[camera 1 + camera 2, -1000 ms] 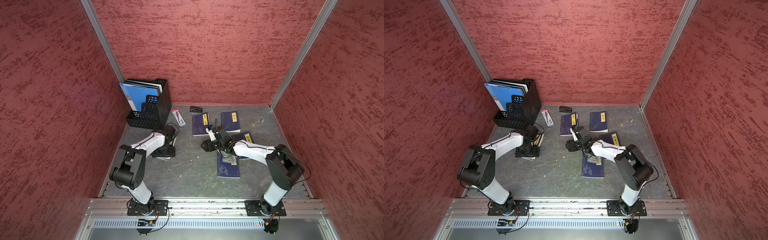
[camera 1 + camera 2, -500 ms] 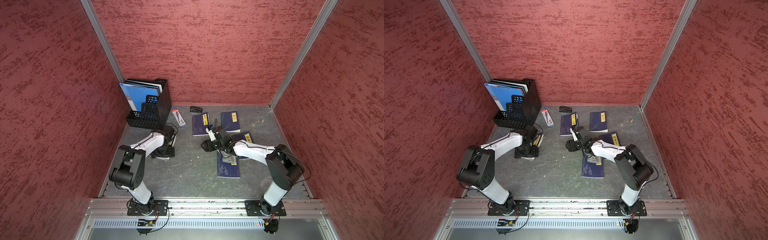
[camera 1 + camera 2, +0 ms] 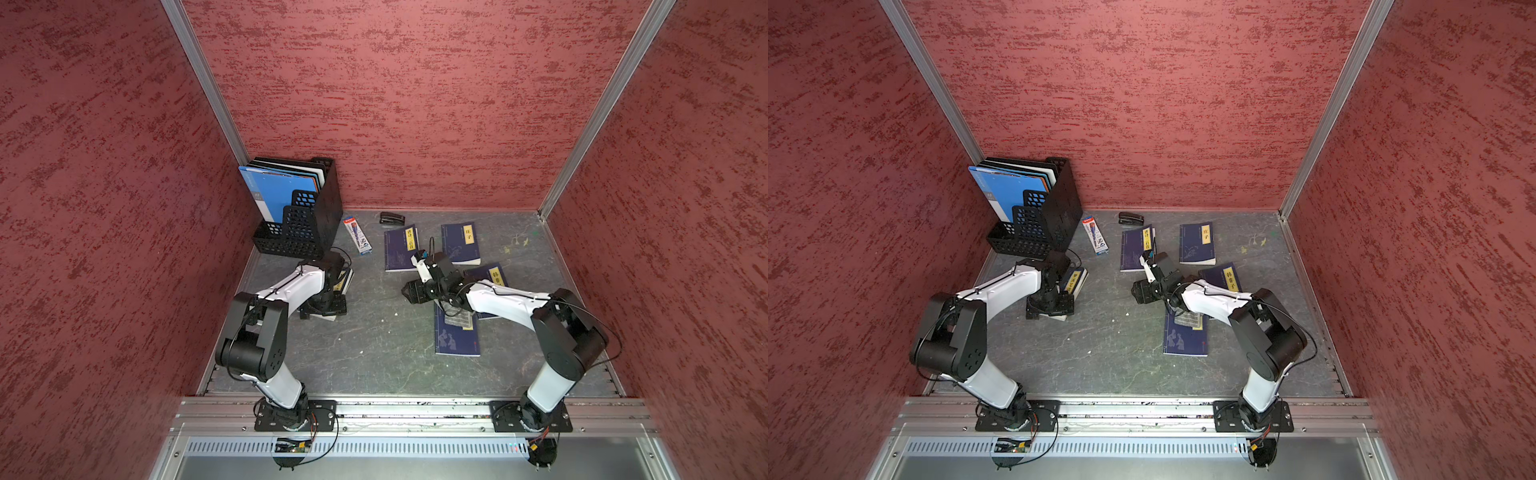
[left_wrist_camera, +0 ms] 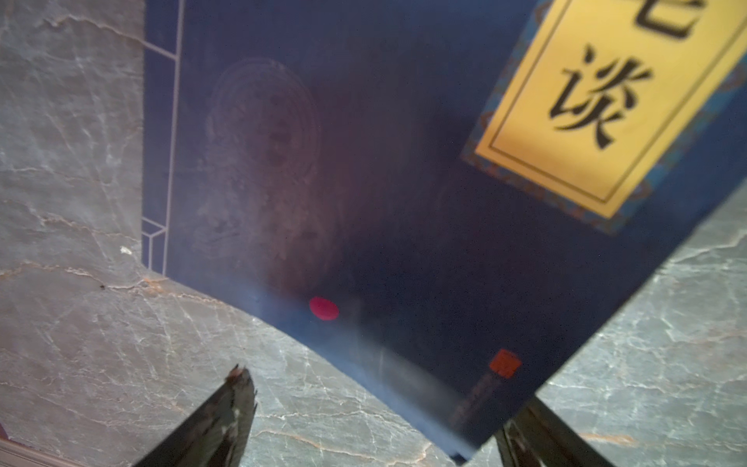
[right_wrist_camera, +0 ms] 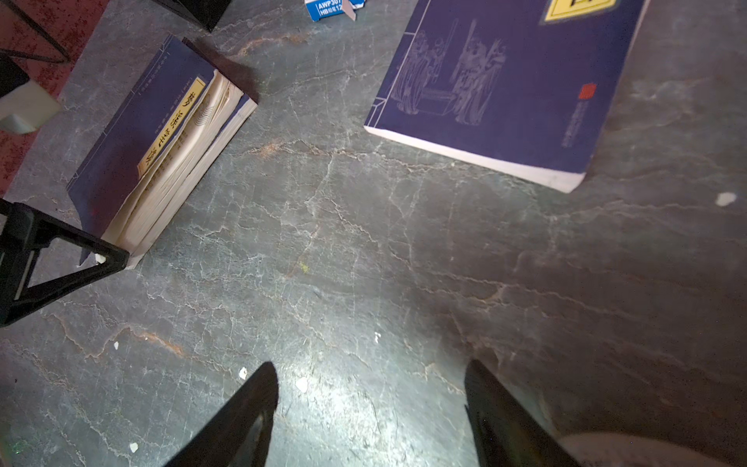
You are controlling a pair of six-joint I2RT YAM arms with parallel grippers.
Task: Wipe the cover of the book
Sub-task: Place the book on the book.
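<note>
Barely any change over the last second: left gripper (image 4: 388, 385) has crept a touch toward the near side along the book (image 5: 133, 153), and the right arm hasn't budged. Neither claw's opening has changed. The book lies on the left side of the table (image 3: 374, 353), just on the near side of the black file rack (image 3: 299, 224), with the left arm right over it in both top views. Left claw is released, fingers spread wide at the book's near end. In the left wrist view one finger sits over bare table clear of the edge and the other is just beside the corner, so nothing is clamped. Right gripper (image 5: 372, 366) is also released and empty, hanging over bare table mid-scene, between this book and the four other dark-blue books on the right half. The cover isn't flat: the right wrist view shows it lifted off fanned pages along the open edge, and the left wrist view shows its near edge bowed up. I can't see a cloth or wipe in either claw. There's a pale blur at the edge of the right wrist view, but I can't tell what it is. My read is that the left arm is either on a slow pass or just positioning, and the wipe itself isn't confirmed. Without a wiper the cover isn't getting cleaned. The main risk is a finger catching the raised cover and folding it.
</note>
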